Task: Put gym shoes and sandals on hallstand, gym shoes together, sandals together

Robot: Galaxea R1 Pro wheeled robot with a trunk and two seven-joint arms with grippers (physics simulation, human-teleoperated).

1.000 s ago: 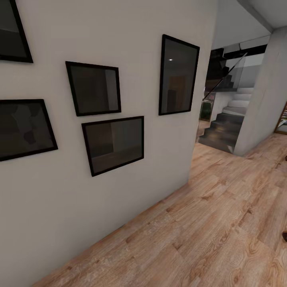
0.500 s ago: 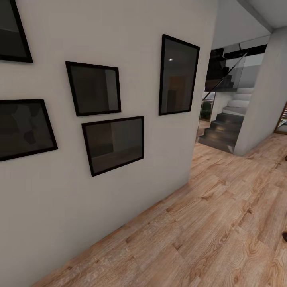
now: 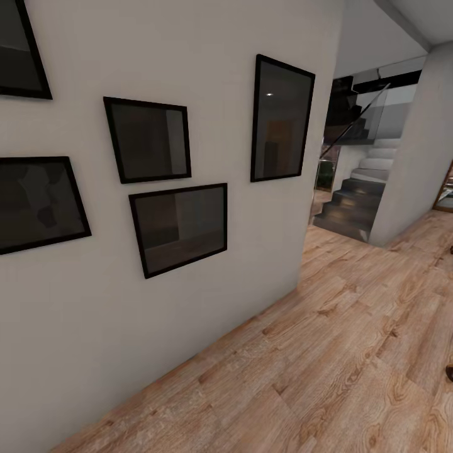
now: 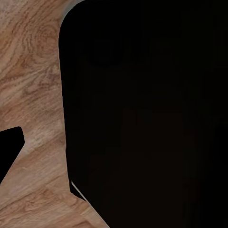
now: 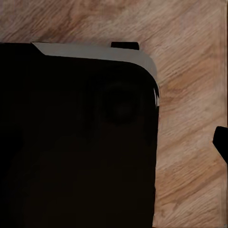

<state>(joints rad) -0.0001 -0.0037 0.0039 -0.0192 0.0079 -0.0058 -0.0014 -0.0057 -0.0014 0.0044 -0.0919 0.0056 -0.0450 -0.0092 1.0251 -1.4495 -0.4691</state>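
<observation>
Facing a white wall (image 3: pixel 207 302) with black picture frames (image 3: pixel 179 226); corridor floor (image 3: pixel 352 352) runs toward a staircase (image 3: pixel 352 201). Shoes, sandals, hallstand unlocated here. Wrist views blocked by dark robot body over floor planks; jaw opening impossible to tell. Likely light, soft-sided; best grabbed across heel collar or strap.
</observation>
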